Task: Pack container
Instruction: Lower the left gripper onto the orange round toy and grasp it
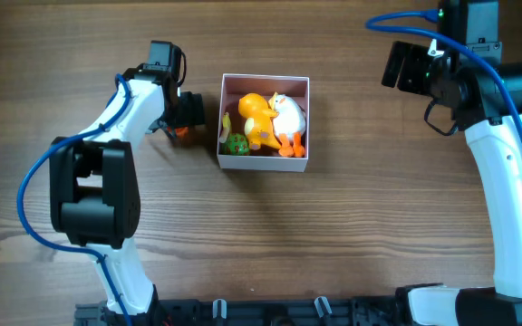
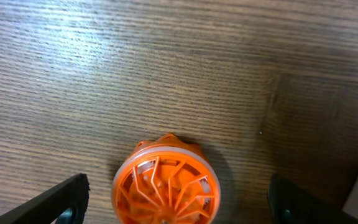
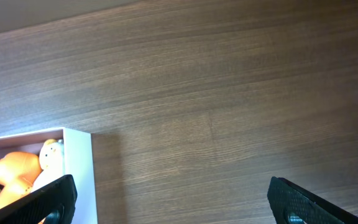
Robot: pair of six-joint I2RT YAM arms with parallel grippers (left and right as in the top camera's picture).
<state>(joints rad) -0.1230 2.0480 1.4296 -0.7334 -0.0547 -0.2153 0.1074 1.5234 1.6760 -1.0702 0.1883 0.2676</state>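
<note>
Wood-grain surface [image 1: 352, 235] lies bare and wide on all sides of the container [image 1: 263, 164], which sits a little left of centre in the upper half of the overhead view, its thin white walls square to the frame. An orange toy [image 1: 256, 116] and a white toy [image 1: 288, 110] lie pressed together inside it and fill most of the floor. A small green toy [image 1: 236, 143] sits in the lower-left corner, and a strip of floor shows free along the top wall.

Just beside the container's left wall hangs the left claw [image 1: 186, 111]. From overhead only a sliver of orange shows under it. The left wrist view shows this to be a round, spoked wheel [image 2: 165, 186] lying flat on the wood between the two dark fingers [image 2: 58, 200]. The jaws are spread, with bare wood on each side of the wheel.

The right claw [image 1: 404, 65] is at the upper right, well apart from the container, with open surface between them. Overhead shows its jaws. The right wrist view shows them wide apart over bare wood, holding nothing, with one corner of the container and the tops of the toys at the lower left.
</note>
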